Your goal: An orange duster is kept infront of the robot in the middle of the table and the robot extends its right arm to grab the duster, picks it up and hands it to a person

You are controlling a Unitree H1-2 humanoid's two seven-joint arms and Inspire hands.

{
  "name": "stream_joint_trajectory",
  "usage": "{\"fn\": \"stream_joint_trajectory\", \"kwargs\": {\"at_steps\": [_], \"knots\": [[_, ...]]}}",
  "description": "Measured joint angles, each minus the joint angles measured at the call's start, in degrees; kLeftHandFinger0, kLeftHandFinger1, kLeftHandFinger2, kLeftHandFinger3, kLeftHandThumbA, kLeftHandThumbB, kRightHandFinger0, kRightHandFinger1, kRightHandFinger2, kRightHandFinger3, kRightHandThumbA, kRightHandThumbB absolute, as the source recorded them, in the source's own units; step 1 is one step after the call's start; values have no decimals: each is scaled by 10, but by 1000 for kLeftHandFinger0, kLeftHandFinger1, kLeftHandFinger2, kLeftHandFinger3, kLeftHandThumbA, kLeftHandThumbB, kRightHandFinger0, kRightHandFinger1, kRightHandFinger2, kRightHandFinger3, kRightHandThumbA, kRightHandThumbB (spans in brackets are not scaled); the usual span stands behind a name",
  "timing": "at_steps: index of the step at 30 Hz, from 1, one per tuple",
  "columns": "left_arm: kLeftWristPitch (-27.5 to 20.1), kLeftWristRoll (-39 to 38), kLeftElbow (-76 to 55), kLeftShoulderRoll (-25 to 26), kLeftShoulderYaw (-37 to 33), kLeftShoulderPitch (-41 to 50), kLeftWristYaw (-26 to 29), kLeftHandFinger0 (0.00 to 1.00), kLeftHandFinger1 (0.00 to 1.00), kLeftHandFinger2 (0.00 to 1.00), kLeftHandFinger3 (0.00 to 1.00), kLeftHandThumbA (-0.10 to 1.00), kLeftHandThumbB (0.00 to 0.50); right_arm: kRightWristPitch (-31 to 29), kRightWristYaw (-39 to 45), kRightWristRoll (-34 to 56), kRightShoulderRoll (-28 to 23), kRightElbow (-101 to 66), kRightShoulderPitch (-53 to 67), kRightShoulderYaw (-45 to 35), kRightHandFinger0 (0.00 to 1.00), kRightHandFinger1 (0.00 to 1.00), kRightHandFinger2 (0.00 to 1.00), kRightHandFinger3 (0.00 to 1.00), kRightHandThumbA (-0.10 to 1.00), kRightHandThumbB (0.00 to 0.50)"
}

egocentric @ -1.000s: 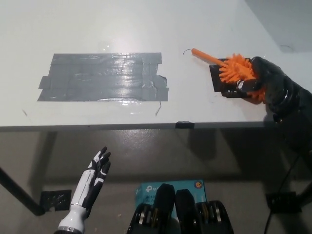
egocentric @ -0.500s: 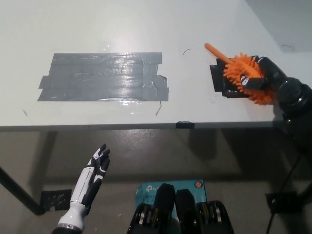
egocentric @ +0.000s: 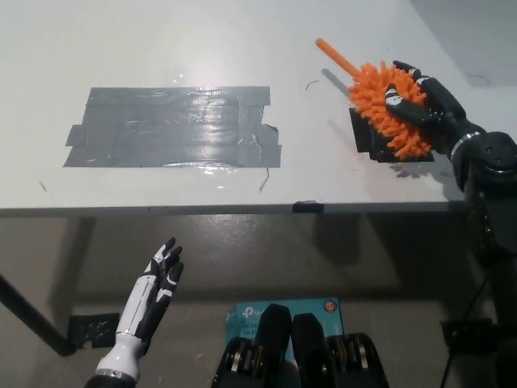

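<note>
Since the earlier frame my right hand (egocentric: 422, 103) has risen toward the top of the frame, carrying the duster (egocentric: 386, 107) up with it, so its handle now points further toward the top edge. My fingers (egocentric: 401, 108) are wrapped around the orange bristly head, holding it firmly above the table (egocentric: 161, 40). Its thin orange handle sticks out toward the upper left. Just below the duster a black patch (egocentric: 367, 139) lies on the white tabletop, partly hidden by the bristles. Further left, mid-frame, a wide patch of grey tape (egocentric: 174, 127) is stuck flat to the surface. My left hand (egocentric: 152, 295) rests at the lower left, below the table edge, fingers spread and holding nothing.
</note>
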Motion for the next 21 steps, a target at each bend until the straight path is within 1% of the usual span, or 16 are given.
{"fn": "stream_joint_trajectory", "kwargs": {"at_steps": [2,4,5,7,8,10,13,15,16,17,18,19,20,21], "knots": [[0,0,0,0,0,-1,0,973,1000,1000,1000,893,116,8,3,16,8,-7,1,-12,0,578,962,1000,-100,144],[0,0,1,0,1,-3,0,968,1000,1000,1000,890,107,15,4,32,14,-13,1,-21,0,577,956,1000,-100,139],[0,0,1,0,1,-4,0,966,1000,1000,1000,891,105,18,5,38,16,-15,1,-24,0,557,935,1000,-100,148],[0,0,1,0,1,-5,0,961,1000,1000,1000,895,104,26,6,53,22,-21,1,-32,0,500,927,1000,-100,166],[0,0,1,0,1,-6,0,958,1000,1000,1000,898,103,27,6,55,22,-21,1,-32,0,498,888,1000,-100,164],[0,0,2,1,1,-6,0,956,1000,1000,1000,900,101,39,6,74,31,-32,1,-48,0,484,844,1000,-100,125],[0,0,3,0,1,-7,0,955,1000,1000,1000,895,97,53,6,108,51,-39,1,-82,0,430,796,1000,-100,142],[0,0,5,0,1,-6,0,954,1000,1000,1000,892,95,59,5,128,64,-37,1,-100,0,430,775,1000,-100,142],[0,0,5,0,1,-6,0,953,1000,1000,1000,890,95,61,5,133,68,-37,1,-105,3,447,786,1000,-100,158],[0,0,5,0,1,-6,0,953,1000,1000,1000,889,96,63,5,141,73,-36,1,-111,1,433,766,1000,-100,166],[0,0,5,0,1,-6,0,953,1000,1000,1000,888,98,65,4,154,82,-32,1,-120,0,387,721,899,-100,167],[0,0,5,0,1,-6,0,953,1000,1000,1000,886,98,66,3,162,87,-31,1,-124,0,364,704,876,-100,163],[0,0,5,0,1,-6,0,954,1000,1000,1000,884,96,68,2,173,94,-27,1,-131,0,316,667,880,-100,175],[0,0,5,0,1,-6,0,954,1000,1000,1000,883,96,70,0,183,100,-25,1,-137,0,311,666,881,-100,175]]}}
